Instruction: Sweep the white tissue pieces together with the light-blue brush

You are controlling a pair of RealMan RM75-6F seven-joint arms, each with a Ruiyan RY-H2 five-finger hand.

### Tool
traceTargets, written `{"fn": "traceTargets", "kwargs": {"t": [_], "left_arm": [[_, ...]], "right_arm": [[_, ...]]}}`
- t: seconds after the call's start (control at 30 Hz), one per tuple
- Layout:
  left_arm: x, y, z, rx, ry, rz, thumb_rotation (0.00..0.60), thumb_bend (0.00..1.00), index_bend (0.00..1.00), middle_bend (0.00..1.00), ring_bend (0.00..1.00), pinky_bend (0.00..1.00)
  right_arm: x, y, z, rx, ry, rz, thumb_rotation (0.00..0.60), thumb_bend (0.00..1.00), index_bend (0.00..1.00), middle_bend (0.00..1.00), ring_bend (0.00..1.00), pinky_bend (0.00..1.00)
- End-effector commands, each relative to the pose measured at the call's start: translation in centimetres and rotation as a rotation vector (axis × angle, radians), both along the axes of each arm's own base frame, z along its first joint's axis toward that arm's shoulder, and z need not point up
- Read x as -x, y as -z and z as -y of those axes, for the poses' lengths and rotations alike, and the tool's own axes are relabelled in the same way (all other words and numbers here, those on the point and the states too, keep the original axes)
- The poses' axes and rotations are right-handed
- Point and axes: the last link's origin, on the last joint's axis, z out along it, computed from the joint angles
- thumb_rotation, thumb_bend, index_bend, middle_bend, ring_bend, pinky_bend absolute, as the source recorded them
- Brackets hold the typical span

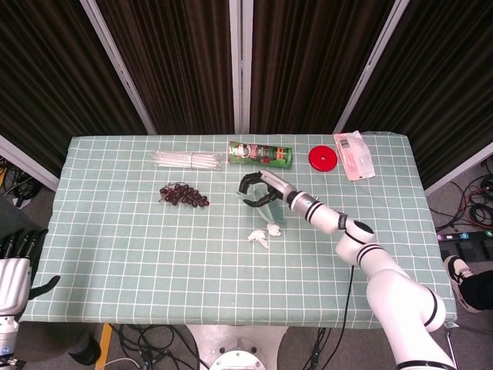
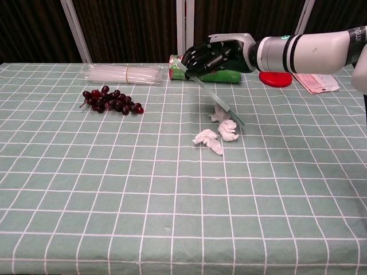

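Right hand (image 2: 213, 57) clenched, left hand (image 1: 15, 271) idle

We see the left hand (image 1: 14, 271) only at the head view's left edge, partly cropped. The right hand (image 2: 221, 55) covers the light-blue brush (image 2: 221, 105) handle, and the green can (image 2: 207, 67) sits mostly behind it.
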Motion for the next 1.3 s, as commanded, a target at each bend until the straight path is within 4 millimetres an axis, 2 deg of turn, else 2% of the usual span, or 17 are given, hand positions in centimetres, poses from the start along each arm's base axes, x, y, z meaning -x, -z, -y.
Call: {"fn": "traceTargets", "kwargs": {"t": [0.03,0.37,0.5,0.6,0.7,0.77,0.87,1.0,1.1,1.23,1.3], "left_arm": [[0.0,0.0,-0.1,0.003,-0.001,0.0,0.6,0.04,0.15,0.16,0.1,0.14],[-0.3,0.2,-0.1,0.001,0.029,0.003,0.6,0.04,0.15,0.16,0.1,0.14],[-0.2,0.1,0.0,0.0,0.032,0.005,0.6,0.04,0.15,0.16,0.1,0.14],[-0.2,0.1,0.0,-0.006,0.041,0.01,0.6,0.04,0.15,0.16,0.1,0.13],[0.0,0.1,0.0,-0.007,0.049,0.016,0.6,0.04,0.15,0.16,0.1,0.14],[0.0,0.2,-0.2,-0.005,0.059,0.021,0.6,0.04,0.15,0.16,0.1,0.14],[0.0,0.4,-0.5,0.0,0.078,0.026,0.6,0.04,0.15,0.16,0.1,0.14],[-0.2,0.5,-0.7,0.002,0.099,0.031,0.6,0.04,0.15,0.16,0.1,0.14],[-0.3,0.6,-0.7,0.004,0.104,0.033,0.6,0.04,0.15,0.16,0.1,0.14],[-0.2,0.6,-0.5,0.004,0.101,0.035,0.6,0.04,0.15,0.16,0.1,0.13],[-0.1,0.5,-0.4,0.002,0.096,0.037,0.6,0.04,0.15,0.16,0.1,0.14]], "right_arm": [[-0.4,0.0,-1.1,-0.1,0.008,0.11,0.6,0.43,0.74,0.63,0.26,0.17],[0.4,-1.1,-3.3,-0.235,0.005,0.235,0.6,0.43,0.74,0.63,0.26,0.17],[1.3,-2.8,-3.5,-0.199,-0.03,0.245,0.6,0.43,0.74,0.63,0.26,0.17],[2.8,-5.6,-3.5,-0.078,-0.083,0.247,0.6,0.43,0.74,0.63,0.26,0.17],[5.3,-8.7,-4.6,0.056,-0.135,0.203,0.6,0.43,0.74,0.63,0.26,0.17],[7.3,-10.5,-5.9,0.14,-0.164,0.113,0.6,0.42,0.74,0.63,0.26,0.17],[10.3,-12.2,-7.6,0.258,-0.193,-0.094,0.6,0.41,0.74,0.62,0.26,0.17],[13.5,-12.4,-9.6,0.288,-0.167,-0.313,0.6,0.4,0.72,0.6,0.25,0.17],[15.3,-11.4,-10.1,0.307,-0.177,-0.467,0.6,0.4,0.71,0.58,0.24,0.16],[16.1,-9.2,-10.1,0.32,-0.197,-0.569,0.6,0.4,0.67,0.54,0.21,0.14],[16.4,-8.2,-10.1,0.315,-0.208,-0.612,0.6,0.39,0.58,0.49,0.17,0.13]]}}
